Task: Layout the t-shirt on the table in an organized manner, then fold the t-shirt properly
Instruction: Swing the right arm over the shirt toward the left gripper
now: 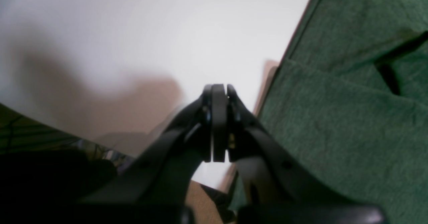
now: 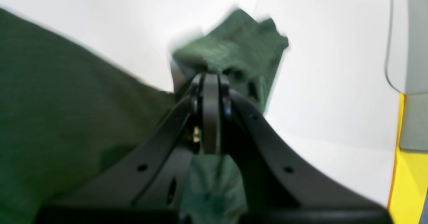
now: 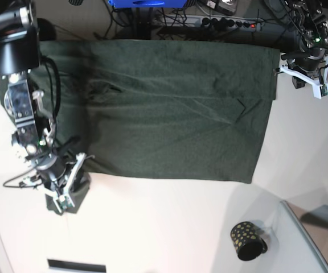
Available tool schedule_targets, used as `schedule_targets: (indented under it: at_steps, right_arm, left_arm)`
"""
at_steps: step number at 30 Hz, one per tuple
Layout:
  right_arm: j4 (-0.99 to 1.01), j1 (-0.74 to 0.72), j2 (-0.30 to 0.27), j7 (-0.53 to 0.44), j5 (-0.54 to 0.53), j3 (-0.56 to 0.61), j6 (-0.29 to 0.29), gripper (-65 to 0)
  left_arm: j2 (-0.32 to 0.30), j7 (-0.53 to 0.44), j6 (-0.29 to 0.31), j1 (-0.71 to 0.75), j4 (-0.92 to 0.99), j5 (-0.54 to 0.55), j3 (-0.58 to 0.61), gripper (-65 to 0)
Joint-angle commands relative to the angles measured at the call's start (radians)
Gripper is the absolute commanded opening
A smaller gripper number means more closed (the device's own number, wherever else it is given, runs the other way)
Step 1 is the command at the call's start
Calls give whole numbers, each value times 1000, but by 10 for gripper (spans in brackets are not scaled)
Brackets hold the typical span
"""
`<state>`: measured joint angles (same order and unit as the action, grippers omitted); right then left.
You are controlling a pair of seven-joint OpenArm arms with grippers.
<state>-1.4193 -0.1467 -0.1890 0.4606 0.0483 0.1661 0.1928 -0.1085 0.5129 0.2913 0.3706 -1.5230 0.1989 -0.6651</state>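
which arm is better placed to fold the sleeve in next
Right. The right gripper is shut on a bunched bit of the t-shirt; the left gripper is shut empty over the bare table beside the shirt's edge.

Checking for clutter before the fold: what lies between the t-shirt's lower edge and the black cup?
Only bare white table separates the t-shirt from the black cup, as the base view shows.

Matt green knit cloth t-shirt (image 3: pixel 175 114) on smooth, glossy white table (image 3: pixel 152 227)
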Motion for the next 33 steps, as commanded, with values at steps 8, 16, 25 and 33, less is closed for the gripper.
schedule_targets:
  at_steps: [8, 16, 25, 33]
  right_arm:
    - [-246, 95, 147, 111, 2, -1, 199, -650]
    - [-351, 98, 230, 212, 3, 131, 267, -650]
    - [-486, 97, 251, 275, 5, 346, 267, -648]
    - [-559, 124, 257, 312, 0, 484, 267, -648]
  left_arm:
    - [-15, -13, 1, 3, -63, -2, -5, -650]
    - [-17, -10, 1, 12, -103, -3, -63, -650]
    - [-56, -10, 1, 44, -103, -5, -150, -650]
    - [-56, -10, 1, 58, -96, -5, -152, -650]
